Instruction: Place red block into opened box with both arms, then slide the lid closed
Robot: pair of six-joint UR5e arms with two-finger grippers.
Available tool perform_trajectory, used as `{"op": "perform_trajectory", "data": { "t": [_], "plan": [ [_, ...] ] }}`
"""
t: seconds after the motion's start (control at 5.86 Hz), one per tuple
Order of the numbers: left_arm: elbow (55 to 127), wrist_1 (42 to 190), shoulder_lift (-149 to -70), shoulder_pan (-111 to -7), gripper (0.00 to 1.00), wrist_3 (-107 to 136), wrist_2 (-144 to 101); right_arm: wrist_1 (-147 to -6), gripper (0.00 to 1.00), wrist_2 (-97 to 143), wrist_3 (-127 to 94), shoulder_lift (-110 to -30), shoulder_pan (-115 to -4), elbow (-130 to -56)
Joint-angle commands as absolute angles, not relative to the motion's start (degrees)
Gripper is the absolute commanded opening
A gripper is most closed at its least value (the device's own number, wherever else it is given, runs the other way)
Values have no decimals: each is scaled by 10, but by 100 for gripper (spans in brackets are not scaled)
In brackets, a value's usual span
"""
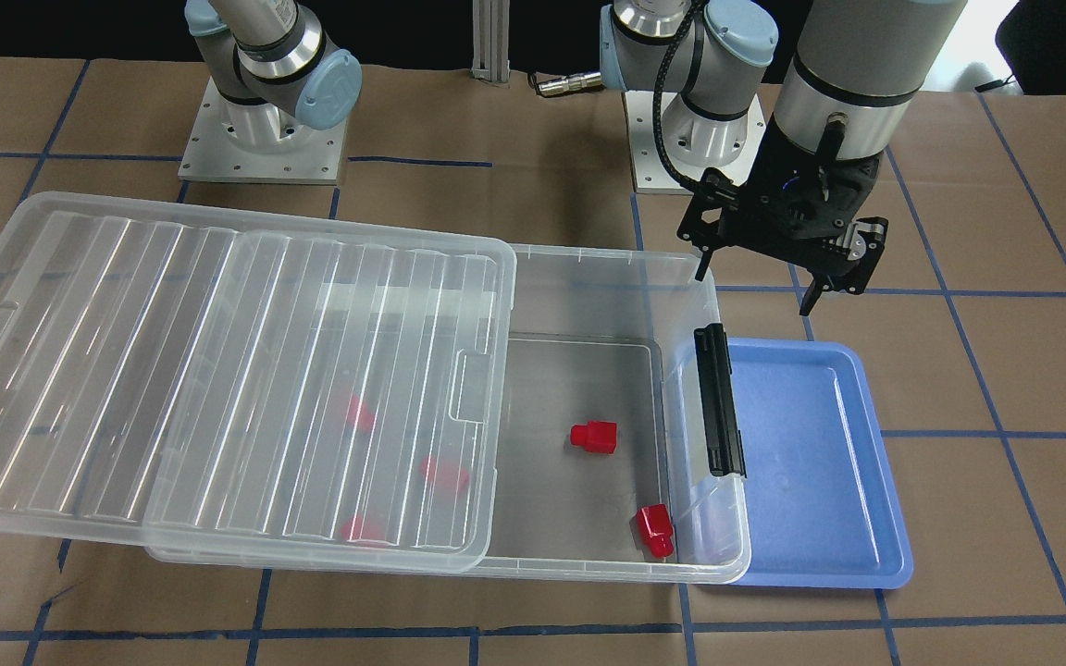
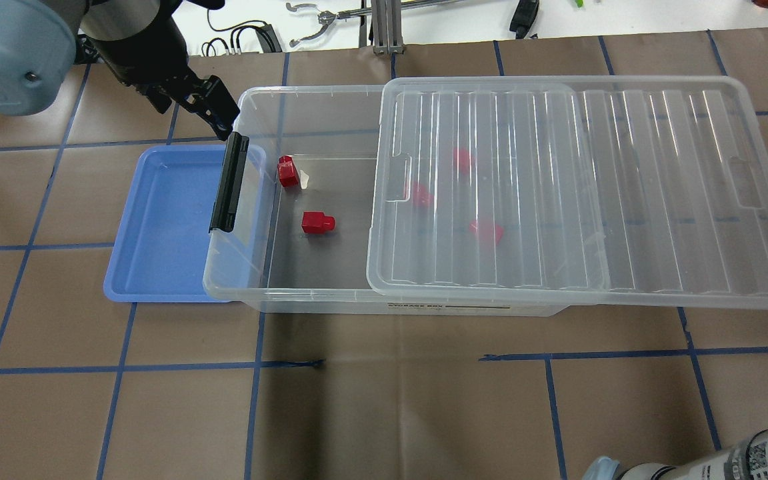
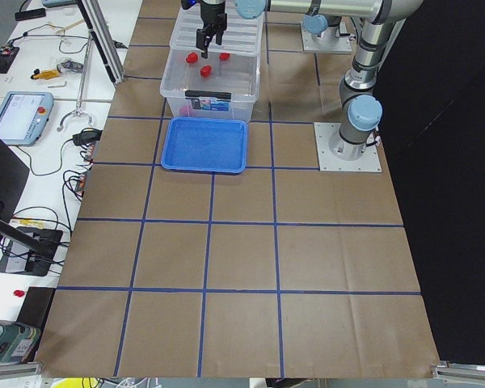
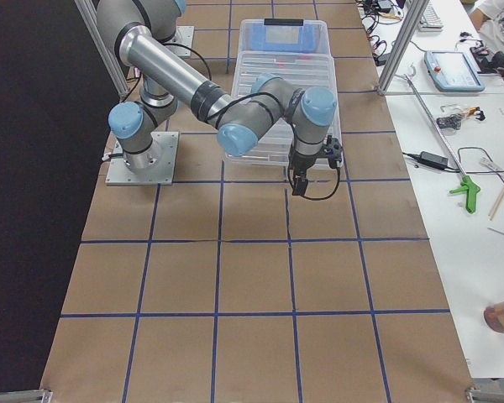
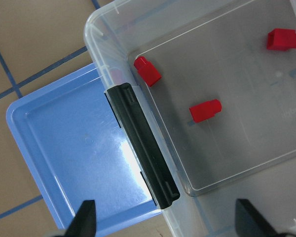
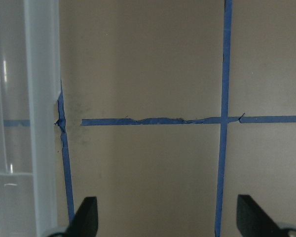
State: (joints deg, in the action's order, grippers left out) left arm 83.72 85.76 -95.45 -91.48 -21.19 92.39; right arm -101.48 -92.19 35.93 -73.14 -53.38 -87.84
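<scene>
The clear box (image 2: 317,95) has its lid (image 2: 591,187) slid partway off, leaving the latch end uncovered. Two red blocks (image 2: 287,171) (image 2: 318,223) lie on the bare box floor, and three more show blurred under the lid (image 1: 218,370). My left gripper (image 1: 755,289) hangs open and empty above the box's corner by the black latch (image 1: 718,402); in the left wrist view the same two blocks (image 5: 147,70) (image 5: 205,110) lie below it. My right gripper (image 6: 167,219) is open over bare paper, just past the lid's far edge (image 6: 39,123).
An empty blue tray (image 2: 164,220) lies flat against the box's latch end. Brown paper with blue tape lines covers the table. The arm bases (image 1: 260,139) stand behind the box. Benches with cables and tools (image 4: 454,109) run along the side opposite the arm bases.
</scene>
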Motion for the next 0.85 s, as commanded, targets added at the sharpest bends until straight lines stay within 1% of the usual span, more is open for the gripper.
{"op": "perform_trajectory", "data": {
  "t": [0.0,0.17,0.34,0.68],
  "plan": [
    [836,859,-950,-912,98,-89,919,-1015,100,-924,355,-743,-533,-902],
    [836,860,-950,-914,98,-32,920,-1004,100,-924,350,-746,-533,-902],
    [835,891,-952,-918,98,-11,919,-1002,100,-921,350,-747,-533,-903],
    [835,906,-954,-919,98,-13,914,-1009,100,-920,349,-752,-538,-923]
  ]
}}
